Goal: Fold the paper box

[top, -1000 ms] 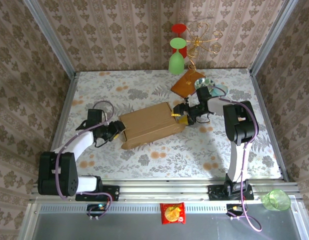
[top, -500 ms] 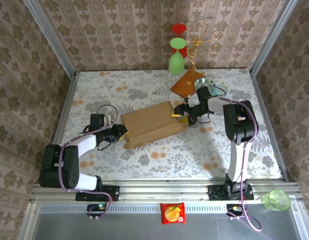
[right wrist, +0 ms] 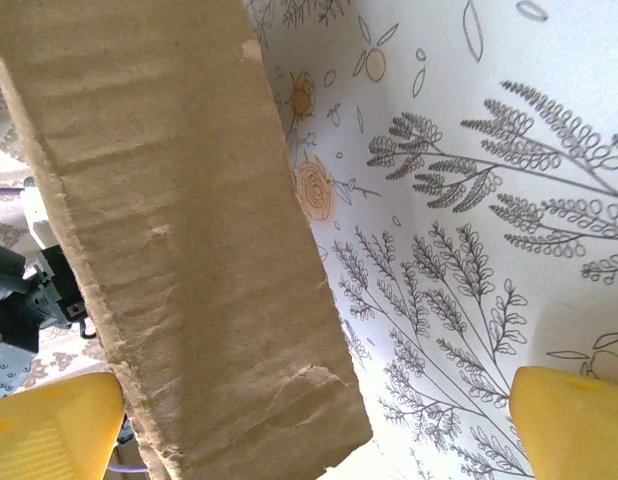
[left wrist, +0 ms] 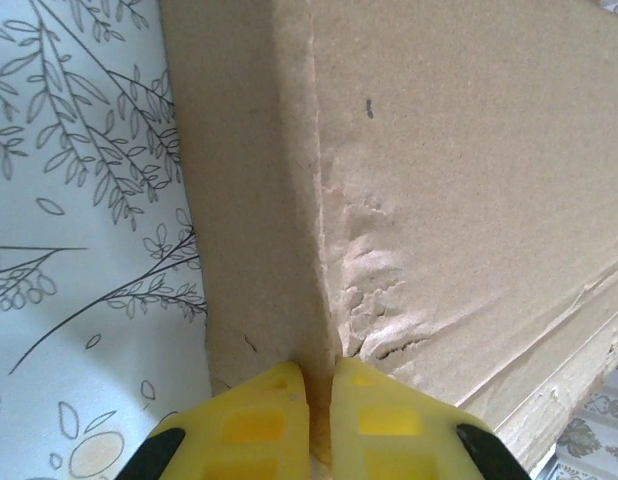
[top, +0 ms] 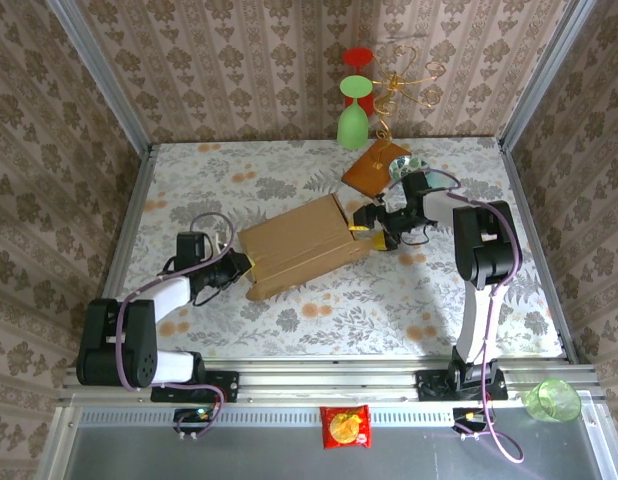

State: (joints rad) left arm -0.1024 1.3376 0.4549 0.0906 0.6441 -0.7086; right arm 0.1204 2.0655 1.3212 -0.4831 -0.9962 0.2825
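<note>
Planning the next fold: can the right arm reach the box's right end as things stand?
Probably yes: the right gripper is open, its jaws standing either side of an edge of the paper box, with its cardboard flap between.

Wooden slab (top: 374, 166) at back; snack packet (top: 345, 426) (red) in front.

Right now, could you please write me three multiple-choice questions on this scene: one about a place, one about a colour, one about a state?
1. Where is the wooden slab relative to the paper box?
A) on top of it
B) beyond it, towards the far right
C) in front of it

2. What colour are the left hand fingers?
A) yellow
B) blue
C) white

3. How is the right hand?
A) shut
B) holding the slab
C) wide open

Key:
1 B, the top view shows it behind the box.
2 A, the wrist view shows yellow.
3 C, its fingers stand far apart.
</note>
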